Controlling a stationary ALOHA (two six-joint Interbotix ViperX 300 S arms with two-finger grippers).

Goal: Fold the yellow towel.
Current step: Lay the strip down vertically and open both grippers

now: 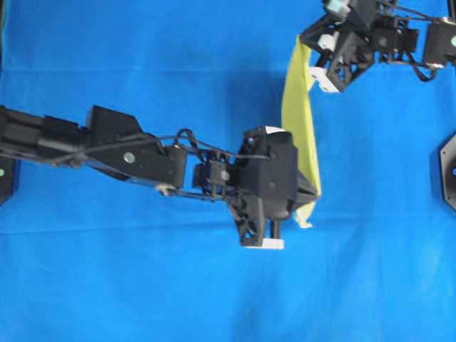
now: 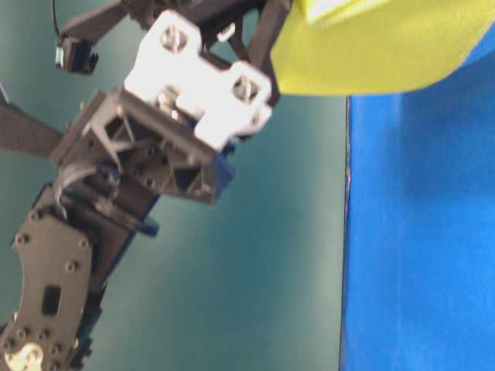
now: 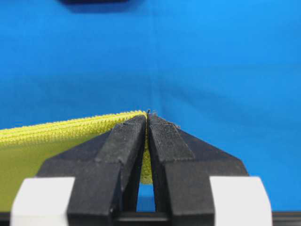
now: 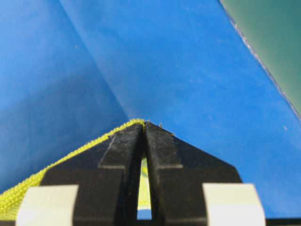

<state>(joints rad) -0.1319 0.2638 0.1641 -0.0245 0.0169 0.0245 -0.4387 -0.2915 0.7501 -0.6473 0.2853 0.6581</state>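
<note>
The yellow towel (image 1: 299, 121) hangs lifted above the blue table as a narrow strip, stretched between my two grippers. My left gripper (image 1: 313, 194) is shut on its near corner; the left wrist view shows the towel (image 3: 56, 141) pinched between the closed fingertips (image 3: 127, 136). My right gripper (image 1: 308, 44) is shut on the far corner; the right wrist view shows the hem (image 4: 70, 157) running off to the left of the closed gripper (image 4: 144, 125). The table-level view shows the towel (image 2: 387, 46) raised at the top, beside a gripper's body.
The blue cloth-covered table (image 1: 142, 285) spreads all round the arms. Its edge (image 2: 346, 232) shows in the table-level view against a green wall. A black arm base (image 1: 447, 167) sits at the right edge.
</note>
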